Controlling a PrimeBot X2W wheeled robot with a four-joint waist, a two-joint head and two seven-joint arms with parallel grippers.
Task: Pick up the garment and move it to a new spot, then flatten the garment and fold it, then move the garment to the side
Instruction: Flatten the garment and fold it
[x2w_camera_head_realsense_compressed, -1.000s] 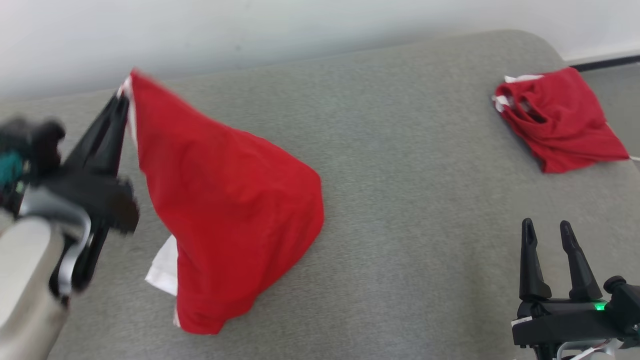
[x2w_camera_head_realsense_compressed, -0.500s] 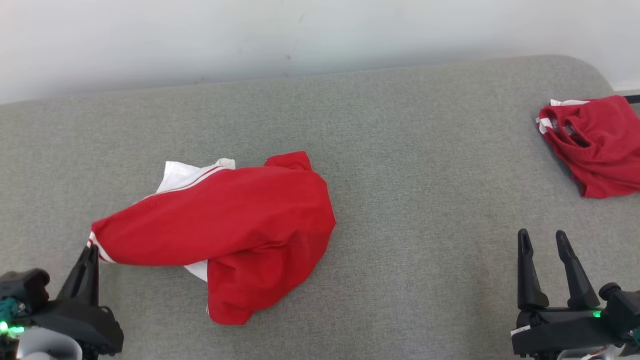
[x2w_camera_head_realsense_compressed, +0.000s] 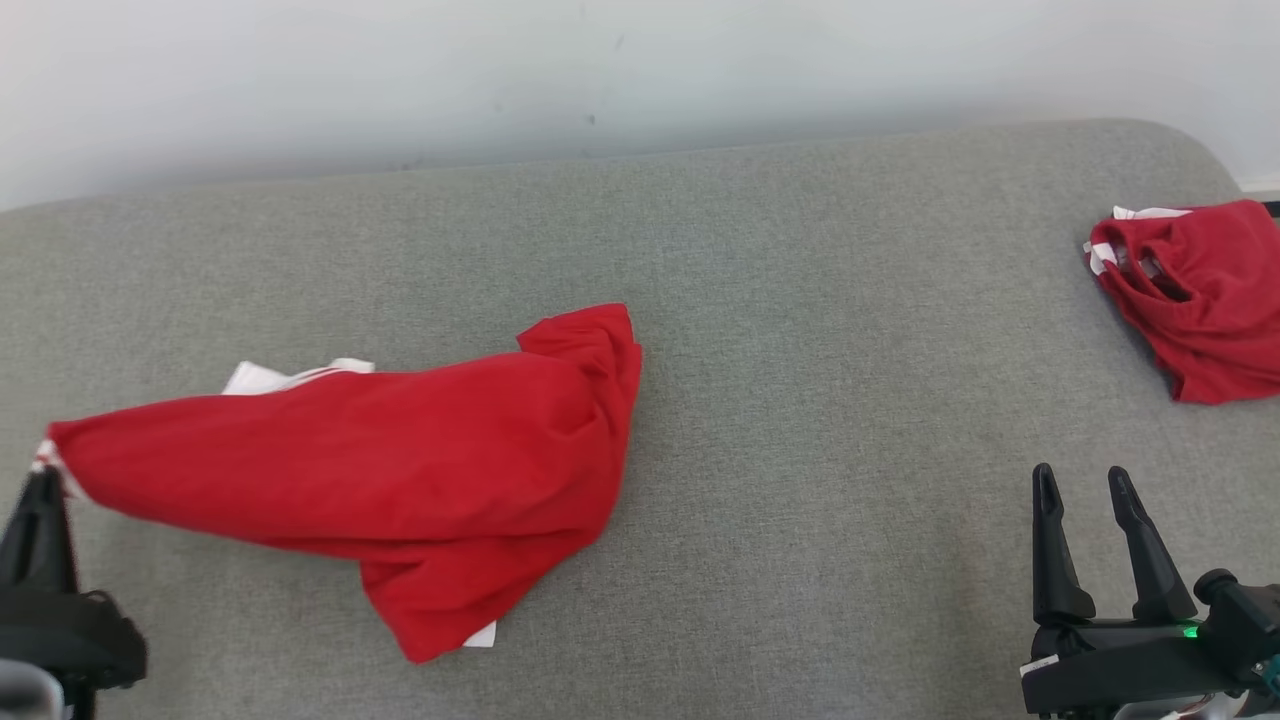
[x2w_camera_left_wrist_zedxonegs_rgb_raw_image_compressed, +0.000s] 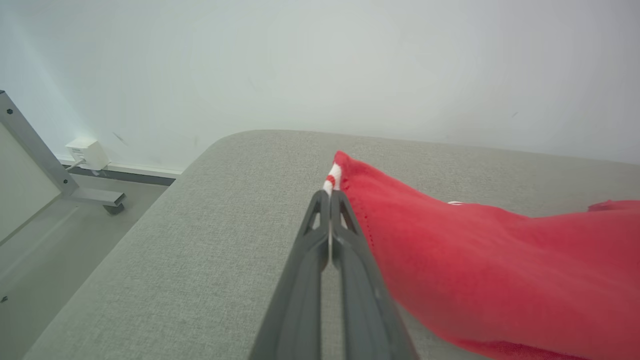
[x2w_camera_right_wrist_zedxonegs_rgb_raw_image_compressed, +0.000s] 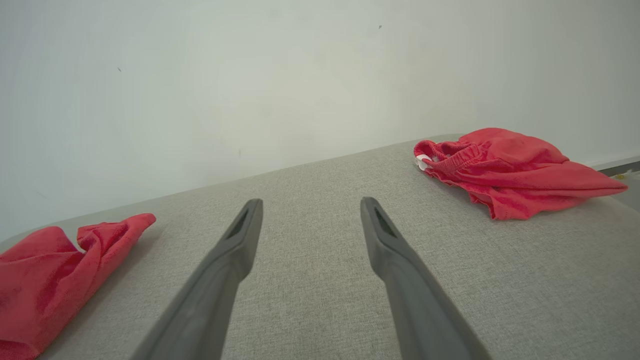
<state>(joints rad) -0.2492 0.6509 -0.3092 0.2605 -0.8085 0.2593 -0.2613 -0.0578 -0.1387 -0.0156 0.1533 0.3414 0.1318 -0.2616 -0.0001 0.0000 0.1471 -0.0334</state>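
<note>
Red garment (x2w_camera_head_realsense_compressed: 400, 470) lower, stretched farther left

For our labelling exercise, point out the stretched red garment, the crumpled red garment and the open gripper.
stretched red garment (x2w_camera_head_realsense_compressed: 400, 470): head view, middle of the cloth.
crumpled red garment (x2w_camera_head_realsense_compressed: 1210, 300): head view, its middle.
right gripper (x2w_camera_head_realsense_compressed: 1080, 472): head view, between its open fingertips.

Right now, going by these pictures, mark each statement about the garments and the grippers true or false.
1. The left gripper is shut on the garment's striped edge. True.
2. The other garment lies at the cushion's right end. True.
3. The right gripper holds the other garment. False: it is open, empty and apart from it.
4. The garment is folded flat. False: it lies stretched out and rumpled.
</note>
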